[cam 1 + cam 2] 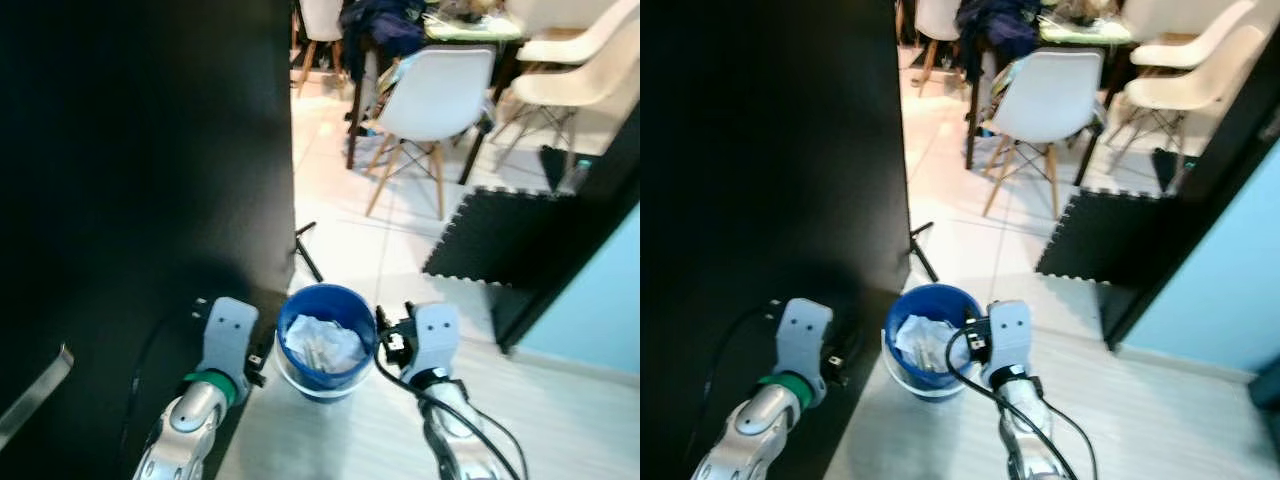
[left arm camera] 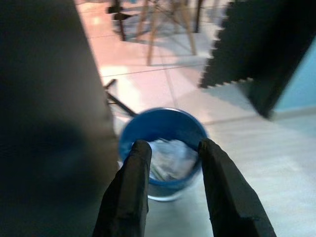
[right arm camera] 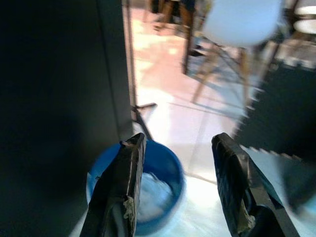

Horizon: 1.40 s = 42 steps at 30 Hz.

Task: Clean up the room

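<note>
Bucket (image 1: pixel 325 340), blue, is sitting on the pale floor (image 1: pixel 560 420) directly ahead of the robot, between the two arms and just beside the edge of a tall black panel (image 1: pixel 140 150) on the robot's left. Crumpled white paper (image 1: pixel 322 345) is lying inside it, roughly filling the lower half.

Beyond it, a white chair (image 1: pixel 435 95) with wooden legs is standing at a dark table (image 1: pixel 470 30), more white chairs are standing to the right, and a black foam mat (image 1: pixel 500 235) is lying on the tiles. A thin black rod (image 1: pixel 305 250) is lying on the floor just behind the bucket.

Left gripper (image 2: pixel 170 163) is hovering near the bucket's left side, fingers parted to a moderate gap, holding nothing. Right gripper (image 3: pixel 180 168) is hovering near the bucket's right side, fingers spread wide, holding nothing.

Judgement: the step in hand is approaching the bucket for a pick-up or carry, since trash is already inside. Next move is calling for both grippers to lower and close onto opposite sides of the rim; alignment looks loose, and the right gripper needs to come inward.

View differences: the head views are showing both arms flanking the bucket and the room layout. The left wrist view is showing the paper framed between its fingers. The right wrist view is showing the bucket offset toward one finger, with the chair legs blurred beyond.
</note>
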Available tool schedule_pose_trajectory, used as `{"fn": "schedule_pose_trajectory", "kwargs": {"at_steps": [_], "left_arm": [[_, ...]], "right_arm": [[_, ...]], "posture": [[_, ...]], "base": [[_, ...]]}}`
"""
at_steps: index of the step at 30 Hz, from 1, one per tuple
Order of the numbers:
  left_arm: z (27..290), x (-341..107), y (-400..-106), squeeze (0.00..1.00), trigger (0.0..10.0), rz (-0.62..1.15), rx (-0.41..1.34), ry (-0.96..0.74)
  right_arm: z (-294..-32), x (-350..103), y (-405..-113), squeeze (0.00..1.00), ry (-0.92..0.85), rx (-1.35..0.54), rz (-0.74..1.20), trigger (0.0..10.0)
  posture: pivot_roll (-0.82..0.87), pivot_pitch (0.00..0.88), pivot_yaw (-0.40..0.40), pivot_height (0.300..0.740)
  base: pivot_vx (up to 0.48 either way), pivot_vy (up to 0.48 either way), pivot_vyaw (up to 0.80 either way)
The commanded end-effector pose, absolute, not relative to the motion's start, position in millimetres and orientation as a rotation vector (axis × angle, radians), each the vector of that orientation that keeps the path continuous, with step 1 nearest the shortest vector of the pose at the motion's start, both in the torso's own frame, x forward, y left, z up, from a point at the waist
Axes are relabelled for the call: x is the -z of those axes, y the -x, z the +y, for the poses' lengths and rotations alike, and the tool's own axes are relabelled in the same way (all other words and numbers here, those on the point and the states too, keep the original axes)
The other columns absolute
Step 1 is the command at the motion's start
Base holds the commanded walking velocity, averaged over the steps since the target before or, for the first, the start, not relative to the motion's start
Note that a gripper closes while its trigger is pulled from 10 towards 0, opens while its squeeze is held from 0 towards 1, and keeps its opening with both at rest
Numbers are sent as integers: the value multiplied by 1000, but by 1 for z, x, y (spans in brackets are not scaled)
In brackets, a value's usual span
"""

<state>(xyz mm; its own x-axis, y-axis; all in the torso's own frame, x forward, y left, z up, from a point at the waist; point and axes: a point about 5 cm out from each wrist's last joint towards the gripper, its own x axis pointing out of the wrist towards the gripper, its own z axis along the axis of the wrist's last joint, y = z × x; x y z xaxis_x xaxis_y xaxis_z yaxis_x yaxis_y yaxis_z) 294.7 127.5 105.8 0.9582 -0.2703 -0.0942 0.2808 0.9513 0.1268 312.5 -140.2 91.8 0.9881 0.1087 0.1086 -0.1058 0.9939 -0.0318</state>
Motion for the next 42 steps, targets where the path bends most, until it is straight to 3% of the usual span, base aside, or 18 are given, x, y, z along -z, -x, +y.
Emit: {"fn": "schedule_pose_trajectory", "kwargs": {"at_steps": [1,42], "left_arm": [[136,-94,-291,0,10000,129,261,-149],[143,-90,-296,0,10000,153,257,-171]], "right_arm": [[-131,-83,-310,0,15,-129,-61,10000],[-127,-78,-310,0,1,-129,-36,10000]], "posture": [[-91,76,56,740],[-92,73,67,740]], "base": [[0,0,-800],[0,0,-98]]}}
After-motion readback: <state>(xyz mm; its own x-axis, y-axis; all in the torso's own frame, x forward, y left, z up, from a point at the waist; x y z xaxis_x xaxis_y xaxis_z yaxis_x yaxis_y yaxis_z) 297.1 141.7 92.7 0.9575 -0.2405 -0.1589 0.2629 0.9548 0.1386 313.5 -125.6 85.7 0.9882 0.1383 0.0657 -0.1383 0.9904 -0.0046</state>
